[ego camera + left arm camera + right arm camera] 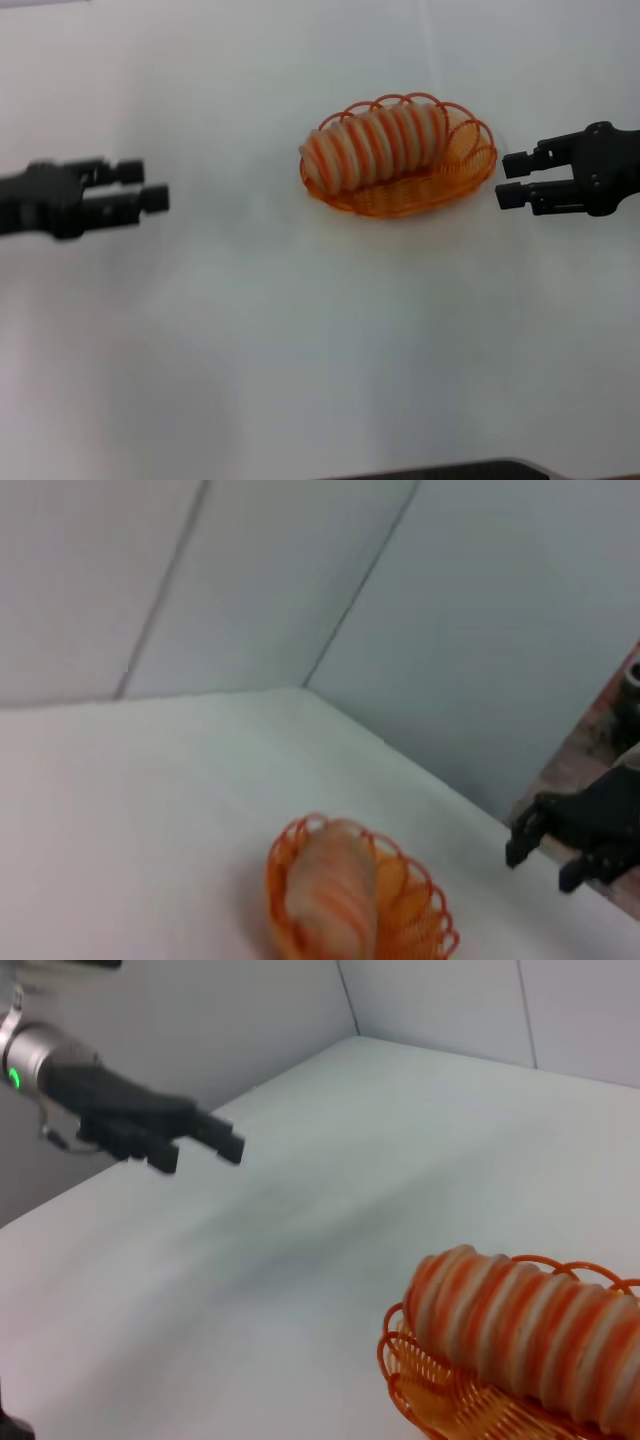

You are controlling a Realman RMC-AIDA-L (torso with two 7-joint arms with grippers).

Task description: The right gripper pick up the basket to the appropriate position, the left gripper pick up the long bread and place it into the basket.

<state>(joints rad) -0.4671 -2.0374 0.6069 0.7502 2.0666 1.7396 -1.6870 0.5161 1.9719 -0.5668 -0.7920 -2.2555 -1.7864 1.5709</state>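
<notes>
White tabletop point(300, 380) bare in front | pale tan orange-striped long bread point(375, 145) lies inside oval orange wire basket point(400, 195), so placement looks done | left pincer point(148, 186) well left of basket, spread, empty | right pincer point(512, 180) just right of basket, spread, empty

White table point(300, 350), grey walls point(480, 630).

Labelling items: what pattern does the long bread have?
The long bread is pale tan with orange crosswise stripes, clearest in the right wrist view.
</notes>
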